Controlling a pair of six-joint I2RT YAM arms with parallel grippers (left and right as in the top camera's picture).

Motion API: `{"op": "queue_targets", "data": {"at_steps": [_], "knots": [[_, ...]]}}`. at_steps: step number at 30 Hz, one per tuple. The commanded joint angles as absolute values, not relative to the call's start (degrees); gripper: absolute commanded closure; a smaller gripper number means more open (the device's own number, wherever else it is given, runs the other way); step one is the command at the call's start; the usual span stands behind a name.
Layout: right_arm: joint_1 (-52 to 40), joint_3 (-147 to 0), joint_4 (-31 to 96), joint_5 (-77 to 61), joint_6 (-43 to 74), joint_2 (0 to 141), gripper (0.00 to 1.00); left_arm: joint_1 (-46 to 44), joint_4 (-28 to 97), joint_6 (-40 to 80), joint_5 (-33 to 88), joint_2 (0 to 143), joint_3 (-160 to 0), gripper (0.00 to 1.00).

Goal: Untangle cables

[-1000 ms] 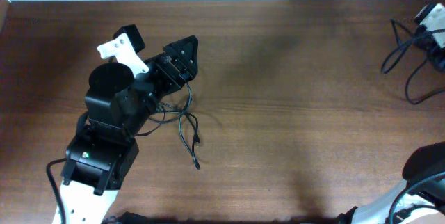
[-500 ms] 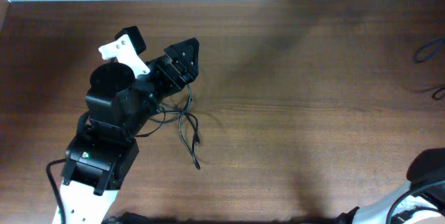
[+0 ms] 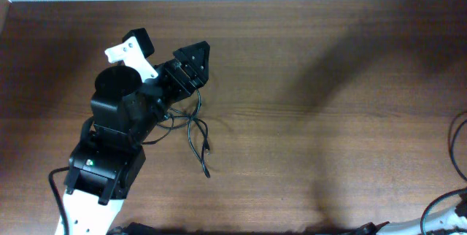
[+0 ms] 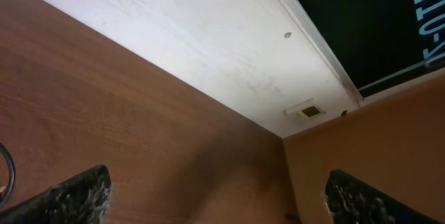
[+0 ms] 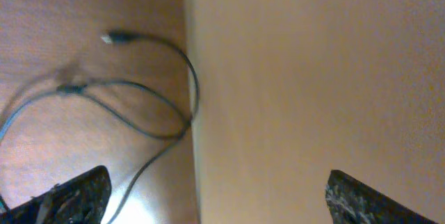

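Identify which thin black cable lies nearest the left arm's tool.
The looped thin black cable left of centre, trailing just below the left tool; the other thin black cable curves at the far right edge.

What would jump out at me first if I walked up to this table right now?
The bulky black left arm fills the left side of the brown wooden table, leaning over a small tangle of thin black cables that trails out beside it. At the table's far right edge lies one loose cable, curling in open loops.
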State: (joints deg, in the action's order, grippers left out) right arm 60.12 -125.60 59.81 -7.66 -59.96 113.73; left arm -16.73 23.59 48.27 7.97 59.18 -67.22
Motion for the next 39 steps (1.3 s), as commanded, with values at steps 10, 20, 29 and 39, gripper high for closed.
{"op": "queue_targets", "data": {"at_steps": [10,20,29,39], "knots": [[51.13,-126.65,64.40,-65.56,-56.05,113.97,0.01,-16.45,23.09,30.20,8.71,58.13,-67.66,0.01],[21.04,-126.65,72.53,-55.22,-56.69,113.97,0.04,-16.45,32.03,31.33,-3.73,52.66,-67.66,0.01],[1.56,-126.65,83.59,-42.33,-55.75,113.97,0.02,-16.45,36.56,38.74,-16.19,43.70,-67.66,0.01],[-11.20,-126.65,87.13,-35.03,-39.79,113.97,0.02,-16.45,45.43,42.04,-28.60,40.25,-68.10,0.00]]}}
